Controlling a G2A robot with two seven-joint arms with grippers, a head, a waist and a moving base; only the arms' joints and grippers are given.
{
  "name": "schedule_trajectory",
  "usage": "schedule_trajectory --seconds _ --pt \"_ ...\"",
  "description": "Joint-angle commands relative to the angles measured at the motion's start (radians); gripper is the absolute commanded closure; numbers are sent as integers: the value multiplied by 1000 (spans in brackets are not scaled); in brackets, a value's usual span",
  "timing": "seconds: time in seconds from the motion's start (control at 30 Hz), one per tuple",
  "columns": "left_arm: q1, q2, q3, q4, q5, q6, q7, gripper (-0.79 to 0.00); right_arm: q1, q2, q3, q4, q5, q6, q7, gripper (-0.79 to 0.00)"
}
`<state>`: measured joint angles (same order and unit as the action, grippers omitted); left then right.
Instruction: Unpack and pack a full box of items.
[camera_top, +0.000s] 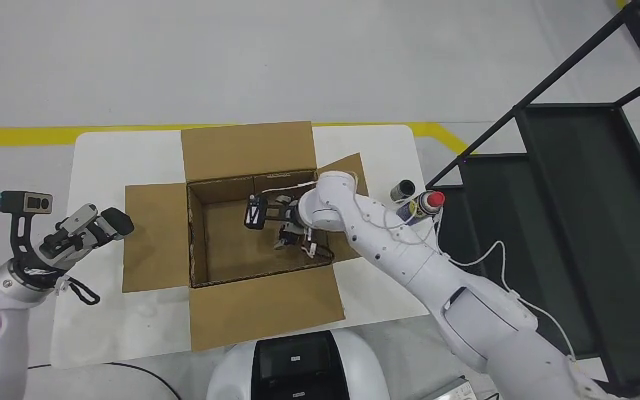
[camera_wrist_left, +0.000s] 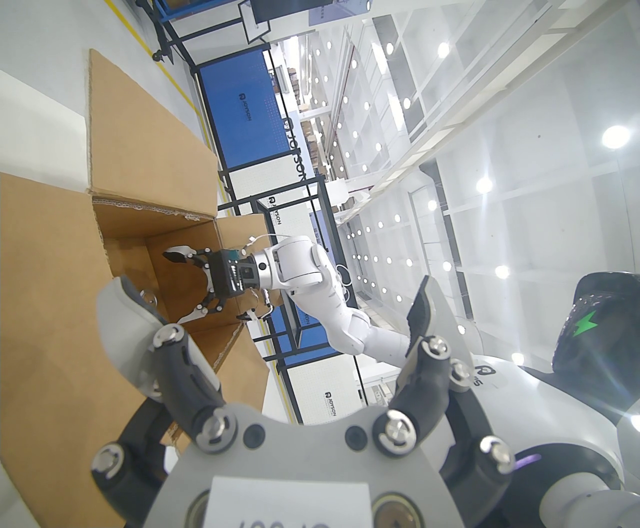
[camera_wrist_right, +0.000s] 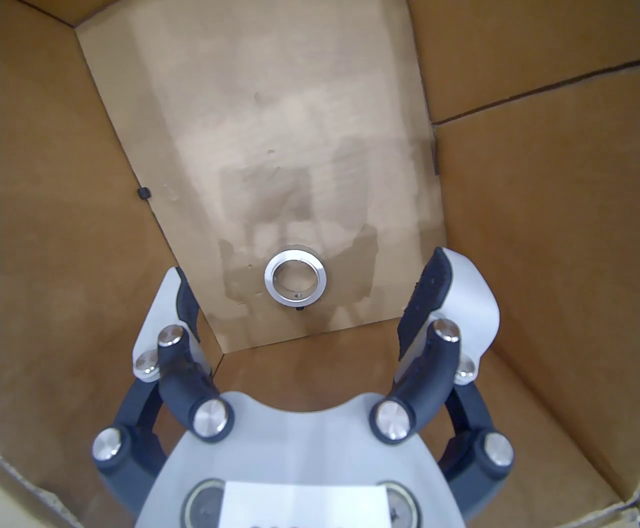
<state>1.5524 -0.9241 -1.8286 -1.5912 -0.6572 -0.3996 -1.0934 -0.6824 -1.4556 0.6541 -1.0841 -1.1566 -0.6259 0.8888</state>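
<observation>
Right gripper (camera_wrist_right: 309, 271): down inside the box (camera_top: 248, 150), fingers spread wide, holding nothing; it hangs over the ring without touching it.
Ring (camera_wrist_right: 270, 278): 1 shiny metal ring lying flat on the box floor, close to 1 wall, seen between the 2 open fingers in the right wrist view.
Box floor: bare brown cardboard around the ring; a small black bit (camera_wrist_right: 143, 193) sits at the foot of a side wall.
Box: brown cardboard, open at the top, all 4 flaps folded outward, standing in the middle of the white table (camera_top: 110, 160).
Left gripper (camera_wrist_left: 270, 295): over the table's left part, fingertips at the box's left flap, fingers wide apart and empty.
Right of the box: a dark cylinder (camera_top: 403, 188) and a red-topped item (camera_top: 434, 200) just beside it, near the table's right edge.
</observation>
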Motion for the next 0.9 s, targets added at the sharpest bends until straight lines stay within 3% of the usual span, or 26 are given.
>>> schedule_trajectory --seconds 0.0,0.03,0.17,0.3,0.43,0.5,0.57,0.63,0.73,0.87 --pt "0 0 0 0 0 0 0 -785 14 -8 -12 28 -3 14 7 -785" --pt "0 0 0 0 0 0 0 -785 21 -13 -19 40 -4 19 10 -785" --pt "0 0 0 0 0 0 0 -785 41 -31 -48 87 -12 37 20 -646" --pt "0 0 0 0 0 0 0 -785 57 -50 -76 134 -23 59 28 -693" --pt "0 0 0 0 0 0 0 -785 70 -68 -97 182 -25 69 17 -622" --pt "0 0 0 0 0 0 0 -785 75 -77 -106 204 -28 75 11 -533" --pt "0 0 0 0 0 0 0 -785 81 -86 -115 225 -31 80 7 -493" --pt "0 0 0 0 0 0 0 -785 86 -94 -122 244 -32 82 -1 -385" --pt "0 0 0 0 0 0 0 -785 92 -104 -130 268 -36 87 -8 -332" --pt "0 0 0 0 0 0 0 -785 97 -115 -137 296 -40 90 -17 -329"
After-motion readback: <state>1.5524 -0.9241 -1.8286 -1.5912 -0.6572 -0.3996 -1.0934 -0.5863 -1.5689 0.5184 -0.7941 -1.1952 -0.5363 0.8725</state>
